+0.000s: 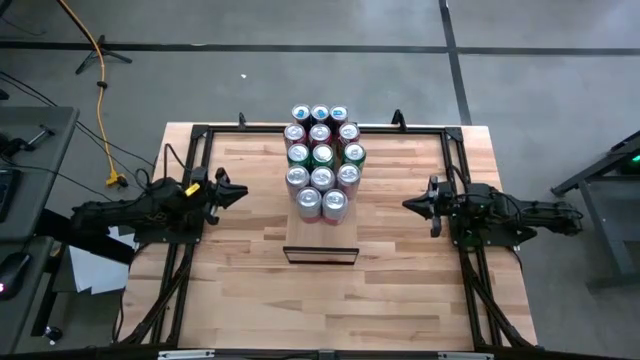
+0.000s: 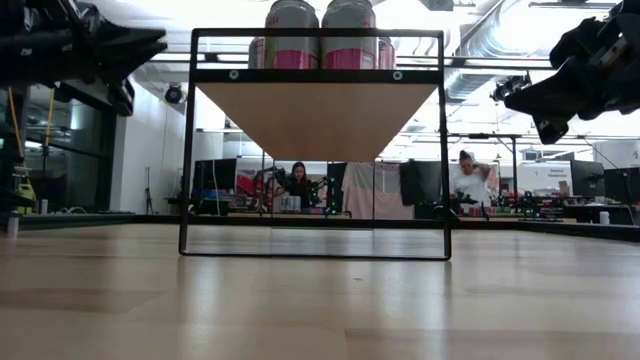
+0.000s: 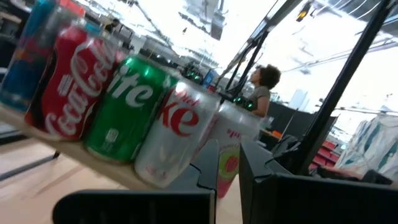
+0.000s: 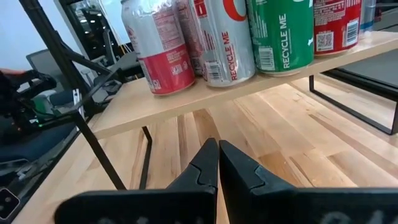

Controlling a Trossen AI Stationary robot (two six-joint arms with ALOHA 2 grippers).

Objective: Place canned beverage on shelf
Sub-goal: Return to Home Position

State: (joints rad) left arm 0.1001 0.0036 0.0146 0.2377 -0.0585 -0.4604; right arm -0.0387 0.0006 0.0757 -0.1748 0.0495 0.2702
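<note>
On table point(image 1: 400, 260), one shelf point(image 1: 320, 233), fourteen cans point(image 1: 321, 178); left jaws parted, right jaws clenched empty.

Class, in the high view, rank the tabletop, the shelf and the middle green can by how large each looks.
Largest: tabletop.
Next: shelf, largely hidden under cans.
Smallest: middle green can.

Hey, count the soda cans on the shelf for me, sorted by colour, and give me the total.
Blue cans: 3
Red cans: 3
Green cans: 3
Silver cans: 3
Pink and white cans: 2
Total: 14
</note>
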